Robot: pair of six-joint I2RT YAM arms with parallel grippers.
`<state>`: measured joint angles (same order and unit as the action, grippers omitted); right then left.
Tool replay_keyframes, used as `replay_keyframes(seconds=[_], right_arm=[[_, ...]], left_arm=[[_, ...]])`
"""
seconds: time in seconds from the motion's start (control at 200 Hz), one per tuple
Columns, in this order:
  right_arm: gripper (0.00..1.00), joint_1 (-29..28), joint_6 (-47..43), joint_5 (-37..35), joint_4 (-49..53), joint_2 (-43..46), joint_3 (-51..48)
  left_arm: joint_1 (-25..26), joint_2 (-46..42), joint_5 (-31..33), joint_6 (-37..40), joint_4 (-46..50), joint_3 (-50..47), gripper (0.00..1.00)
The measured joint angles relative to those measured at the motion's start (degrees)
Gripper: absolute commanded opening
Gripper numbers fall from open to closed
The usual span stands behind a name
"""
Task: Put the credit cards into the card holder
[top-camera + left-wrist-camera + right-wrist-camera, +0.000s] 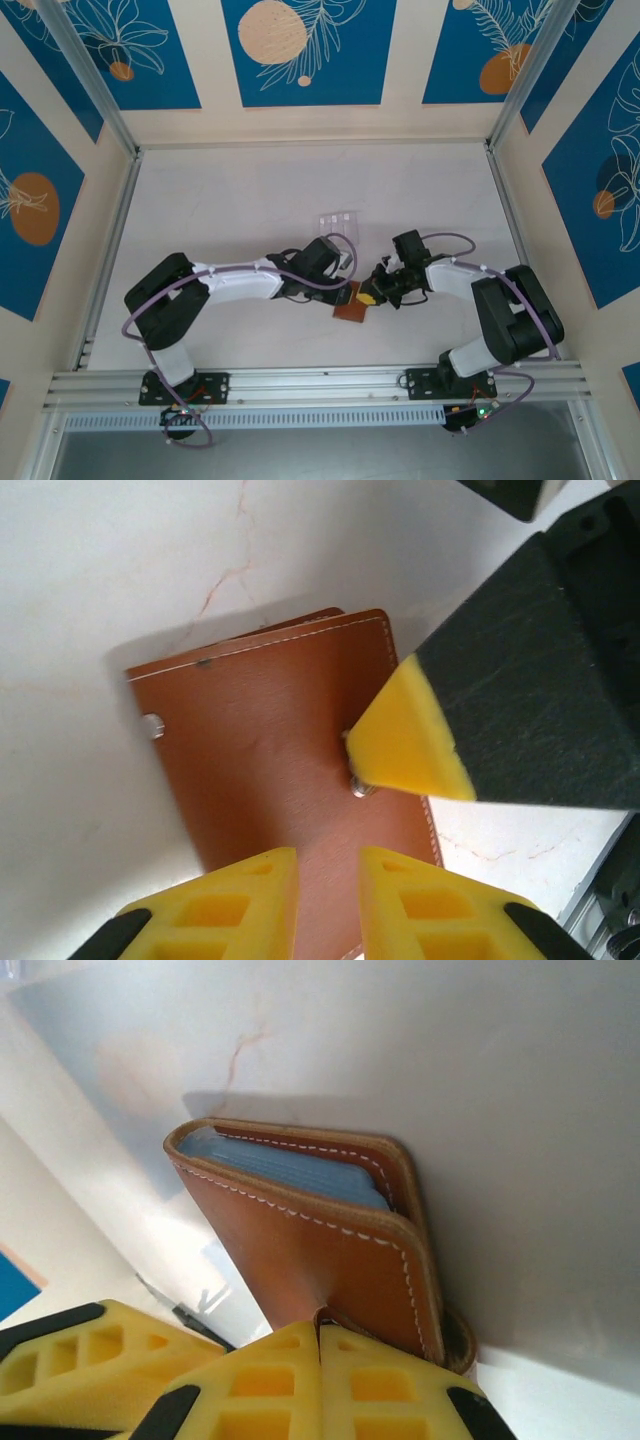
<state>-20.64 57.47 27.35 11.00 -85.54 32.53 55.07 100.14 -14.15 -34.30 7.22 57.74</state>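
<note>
The right pincer (320,1348) has its two yellow fingers pressed flat together, no gap between them. A small leather tab (326,1313) of the wallet (265,760) runs right up to that seam, though I can't make out whether the tab is nipped between the fingers or only touching their tips. Seen from the other arm, the yellow tip of that same pincer comes in from the right and sits on the wallet's upper face, just beside a small metal stud (361,789) near the stitched edge. The left pincer (330,875) hangs just over the near end of the wallet with its fingers a narrow way apart. Nothing is between them, and the brown leather shows through the gap. The wallet itself is folded shut and lies flat on the pale table (230,210), about midway between the two arms and close to the near edge. It is reddish-brown with white stitching along its border, and a second stud (152,725) pokes out at its far-left side. From low beside it, a stack of clear bluish plastic sleeves shows in the slit between the two leather covers. From above, both arms bend inward so that their tips meet over the wallet. A small clear box (335,221) sits farther back on the table, well apart from them.
</note>
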Motion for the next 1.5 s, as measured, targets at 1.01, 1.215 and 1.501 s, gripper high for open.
replay_keyframes(seconds=[1.01,1.215,1.501], right_arm=[[0.00,-2.69,-1.03,5.03,-4.87,-1.51,0.46],[0.00,-2.82,-1.14,7.19,-5.90,-2.49,0.85],[0.00,-3.41,-1.18,7.37,-5.90,-4.28,1.33]], left_arm=[[0.24,-4.07,4.94,-1.79,-1.33,-8.96,0.14],[0.26,-4.07,4.94,-2.21,-2.14,-9.33,0.15],[0.26,-4.07,4.96,-2.67,-2.19,-9.33,0.14]])
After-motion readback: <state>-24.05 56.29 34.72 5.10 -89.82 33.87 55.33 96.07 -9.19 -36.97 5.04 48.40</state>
